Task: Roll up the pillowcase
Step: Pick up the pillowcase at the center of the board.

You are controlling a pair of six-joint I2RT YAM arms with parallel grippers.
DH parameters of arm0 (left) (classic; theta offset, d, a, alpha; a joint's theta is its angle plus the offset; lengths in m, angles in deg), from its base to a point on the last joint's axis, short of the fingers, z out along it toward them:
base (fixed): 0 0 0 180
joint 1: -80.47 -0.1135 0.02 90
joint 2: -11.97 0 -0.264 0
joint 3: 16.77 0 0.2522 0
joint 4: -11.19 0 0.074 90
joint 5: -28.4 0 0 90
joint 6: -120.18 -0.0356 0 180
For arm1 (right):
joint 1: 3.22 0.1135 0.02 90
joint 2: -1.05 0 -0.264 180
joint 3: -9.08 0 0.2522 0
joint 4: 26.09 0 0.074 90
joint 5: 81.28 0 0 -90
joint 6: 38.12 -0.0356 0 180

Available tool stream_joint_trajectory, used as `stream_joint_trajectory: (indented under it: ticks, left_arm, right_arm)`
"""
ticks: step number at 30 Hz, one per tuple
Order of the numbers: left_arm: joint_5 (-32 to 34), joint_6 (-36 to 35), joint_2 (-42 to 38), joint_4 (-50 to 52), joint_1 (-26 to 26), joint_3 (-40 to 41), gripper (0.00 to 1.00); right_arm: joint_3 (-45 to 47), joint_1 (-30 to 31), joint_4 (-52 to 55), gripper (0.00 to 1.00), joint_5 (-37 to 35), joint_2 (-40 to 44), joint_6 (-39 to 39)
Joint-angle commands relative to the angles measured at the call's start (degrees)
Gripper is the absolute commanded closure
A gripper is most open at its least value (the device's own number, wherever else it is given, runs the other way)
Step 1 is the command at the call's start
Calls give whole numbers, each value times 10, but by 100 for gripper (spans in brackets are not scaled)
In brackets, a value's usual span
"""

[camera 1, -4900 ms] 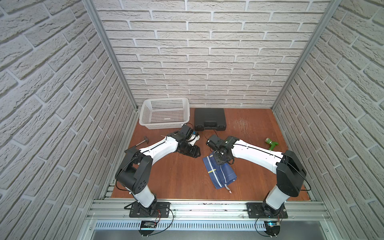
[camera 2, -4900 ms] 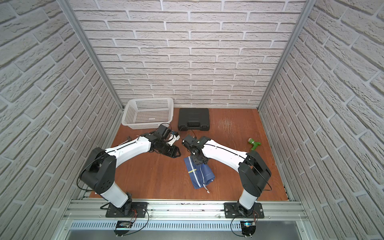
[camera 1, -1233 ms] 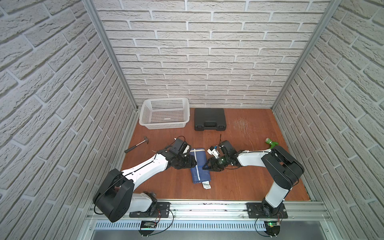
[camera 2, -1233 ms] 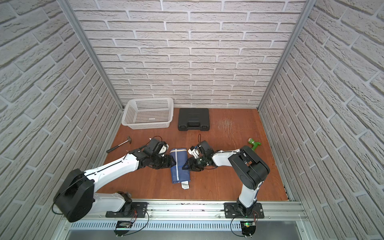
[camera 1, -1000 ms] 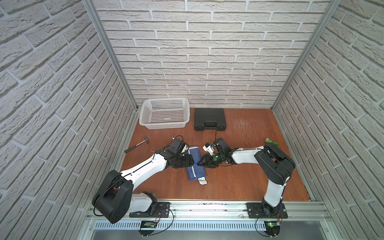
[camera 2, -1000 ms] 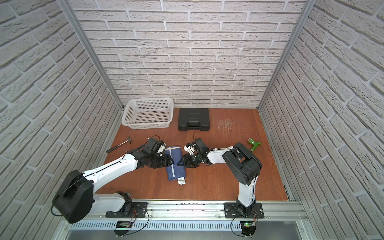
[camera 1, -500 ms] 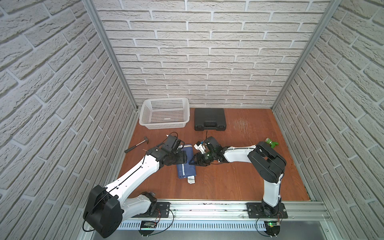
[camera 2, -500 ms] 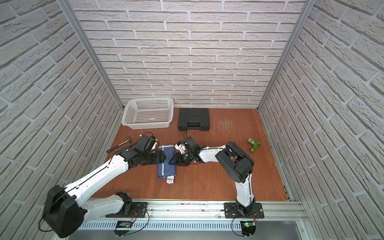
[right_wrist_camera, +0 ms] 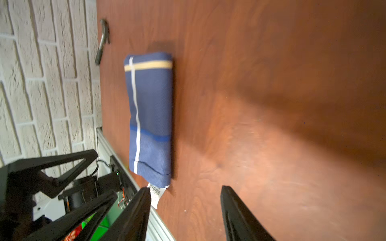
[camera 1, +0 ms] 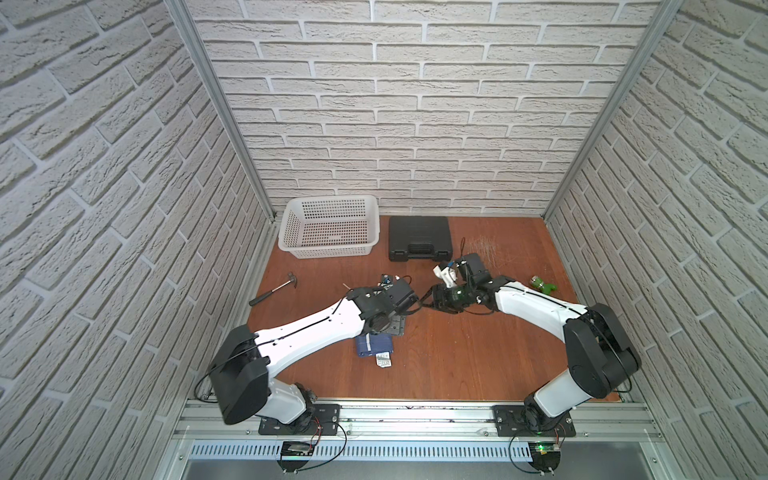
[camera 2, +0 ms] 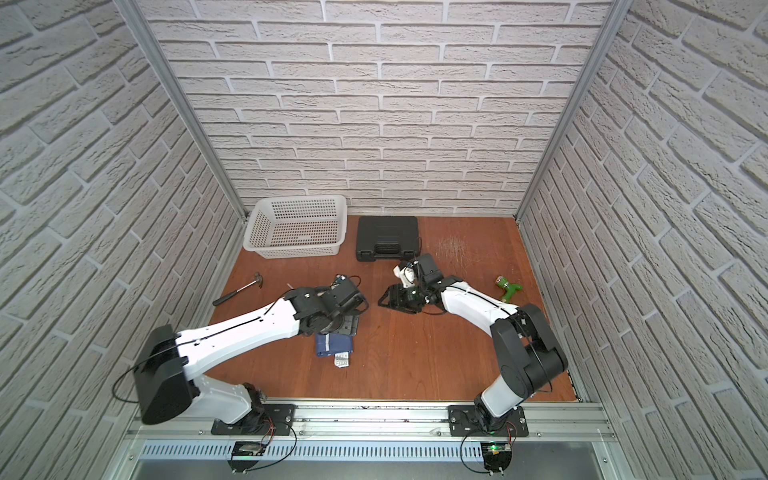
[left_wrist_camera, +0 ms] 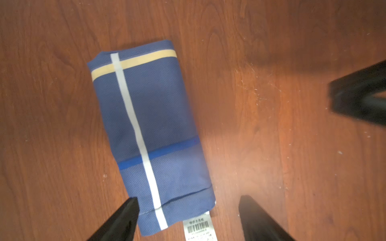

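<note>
Pillowcase [camera 1: 376, 345] lies half-hidden under wide left end effector [left_wrist_camera: 188, 198]; right end effector [right_wrist_camera: 185, 187] wide, empty.

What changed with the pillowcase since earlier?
The pillowcase went from a wide fold to a narrow flat one and shifted toward the robot's left. Both hands released it and stand open, left hand above it, right hand aside. Basket, black case, hammer, green toy unmoved.
</note>
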Motion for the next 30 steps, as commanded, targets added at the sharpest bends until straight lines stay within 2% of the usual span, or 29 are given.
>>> stream_joint_trajectory:
  ticks: [1,6,9,14,22,30]
  left_arm:
    - [52,-7,72,60,12,-45,20]
    - [76,-5,188,113,19,-111,19]
    - [85,-15,232,117,20,-135,19]
    - [99,-8,267,114,7,-124,19]
    - [82,-40,314,100,-8,-118,31]
    - [96,-56,361,134,-9,-107,46]
  right_arm:
    - [-17,-34,90,39,-49,37,69]
    - [-19,-109,120,34,-77,64,98]
    - [-37,-137,147,32,-85,68,125]
    - [-44,-162,170,27,-97,76,149]
    - [-60,-181,188,25,-102,83,169]
    - [-72,-188,192,24,-102,81,179]
